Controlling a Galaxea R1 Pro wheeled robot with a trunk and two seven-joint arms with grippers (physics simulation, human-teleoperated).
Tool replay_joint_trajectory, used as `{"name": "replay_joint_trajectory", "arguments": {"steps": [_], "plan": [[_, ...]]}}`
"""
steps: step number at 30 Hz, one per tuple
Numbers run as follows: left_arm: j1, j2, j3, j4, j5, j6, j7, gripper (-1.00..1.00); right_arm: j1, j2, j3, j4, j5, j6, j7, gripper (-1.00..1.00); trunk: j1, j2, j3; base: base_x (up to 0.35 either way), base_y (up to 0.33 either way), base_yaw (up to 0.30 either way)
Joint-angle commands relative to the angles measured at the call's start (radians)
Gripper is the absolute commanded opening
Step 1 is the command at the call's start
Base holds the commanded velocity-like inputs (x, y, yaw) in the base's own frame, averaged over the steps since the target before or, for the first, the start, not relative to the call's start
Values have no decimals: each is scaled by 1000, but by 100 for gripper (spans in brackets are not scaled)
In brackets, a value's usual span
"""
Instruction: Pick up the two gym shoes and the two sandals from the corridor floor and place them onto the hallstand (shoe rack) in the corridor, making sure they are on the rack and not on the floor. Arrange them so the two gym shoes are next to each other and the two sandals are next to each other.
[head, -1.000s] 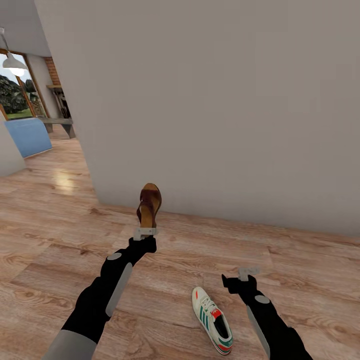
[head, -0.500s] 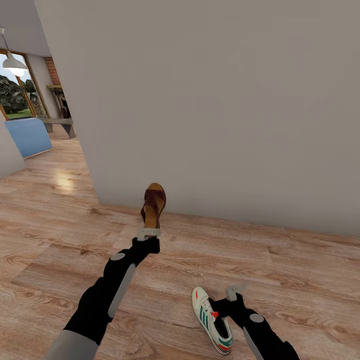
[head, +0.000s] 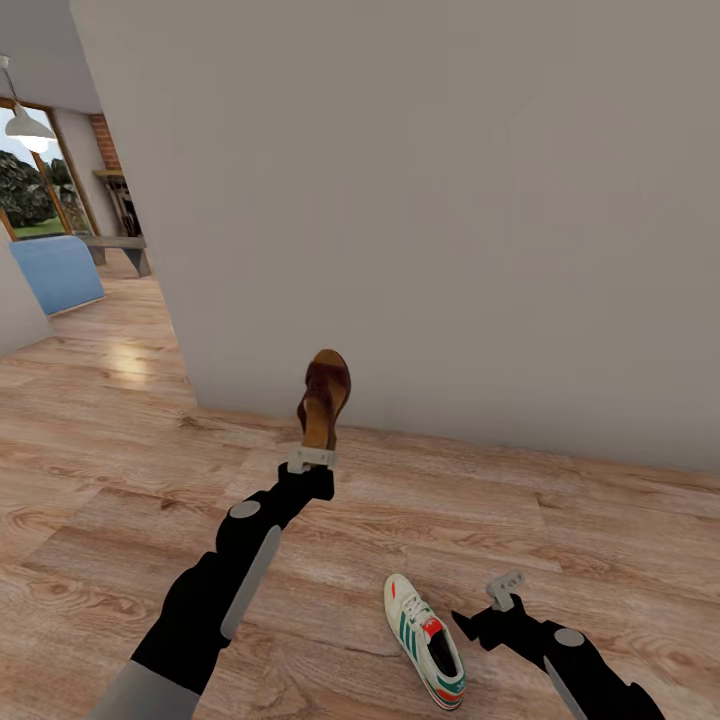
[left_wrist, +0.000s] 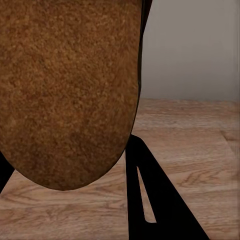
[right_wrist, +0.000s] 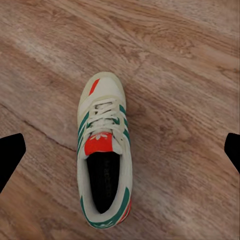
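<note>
A broad pale grey wall (head: 430, 200) fills the head view above the warm brown wood-plank corridor floor (head: 560, 520), which runs away at far left toward an opening with a blue upholstered seat (head: 58, 272), a white hanging lamp (head: 24, 124) and a window onto green hills. The robot's left arm (head: 225, 585), black with a grey panel, reaches forward and up from the lower left, and its left gripper (head: 312, 458) is clamped on the heel end of a dark brown sandal (head: 324, 396), held upright in the air with its toe pointing up in front of the foot of the wall. Through the left wrist camera the sandal's mottled tan-brown sole (left_wrist: 67, 90) looms close, with one dark finger (left_wrist: 150, 195) of the gripper beside it and the plank floor and wall behind. The right arm (head: 575, 665) comes in from the lower right, its right gripper (head: 500, 590) spread wide and holding nothing, just beside a cream-white gym shoe (head: 426, 640) with green stripes and a red-orange tongue tab. The shoe lies on the floor on its sole, and the right wrist camera shows it from above, framed between the two black fingertips (right_wrist: 11, 155) and clear of both.
</note>
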Motion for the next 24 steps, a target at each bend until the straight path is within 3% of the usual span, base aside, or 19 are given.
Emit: {"name": "replay_joint_trajectory", "arguments": {"steps": [1,13,17,24], "plan": [[0,0,0,-1,3,6,-2,-100,0,-1,2,-2,2,5,1,100,0,0,-1,0,0,0],[0,3,7,-22,3,6,-2,-100,0,3,0,-5,-3,7,-5,100,0,0,-3,0,0,2],[0,1,6,-33,4,6,-2,-100,0,4,0,-5,-4,7,-5,100,15,-28,-21,0,0,51],[0,2,5,-38,3,6,-2,-100,0,1,-2,-6,-5,7,-4,100,18,-30,-59,0,0,54]]}}
